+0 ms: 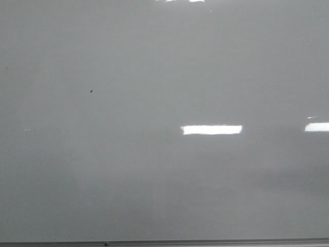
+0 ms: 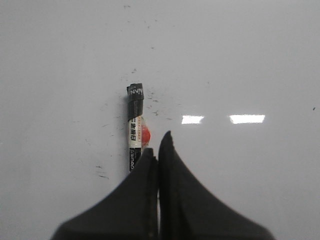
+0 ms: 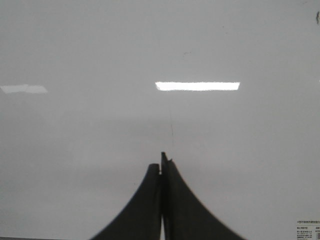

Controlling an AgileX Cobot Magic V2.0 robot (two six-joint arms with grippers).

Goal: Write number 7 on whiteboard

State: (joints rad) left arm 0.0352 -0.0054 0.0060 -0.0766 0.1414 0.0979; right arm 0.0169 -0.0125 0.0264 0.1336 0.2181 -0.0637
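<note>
The whiteboard (image 1: 154, 180) fills the front view, glossy pale grey. No number 7 shows on it in any view. A whiteboard marker (image 2: 135, 130) with a black cap, white label and a red spot lies on the board (image 2: 250, 60) in the left wrist view. My left gripper (image 2: 158, 142) is shut with its jaws pressed together. The marker lies just beside its left finger, which hides the marker's near end. My right gripper (image 3: 160, 161) is shut and empty over bare board (image 3: 75, 150). Neither gripper shows in the front view.
A tiny dark speck (image 1: 91, 91) sits on the board's upper left. A thin grey rim (image 1: 205, 242) runs along the board's bottom edge. Faint ink smudges (image 2: 102, 172) surround the marker. A small printed sticker (image 3: 306, 230) lies near the right gripper.
</note>
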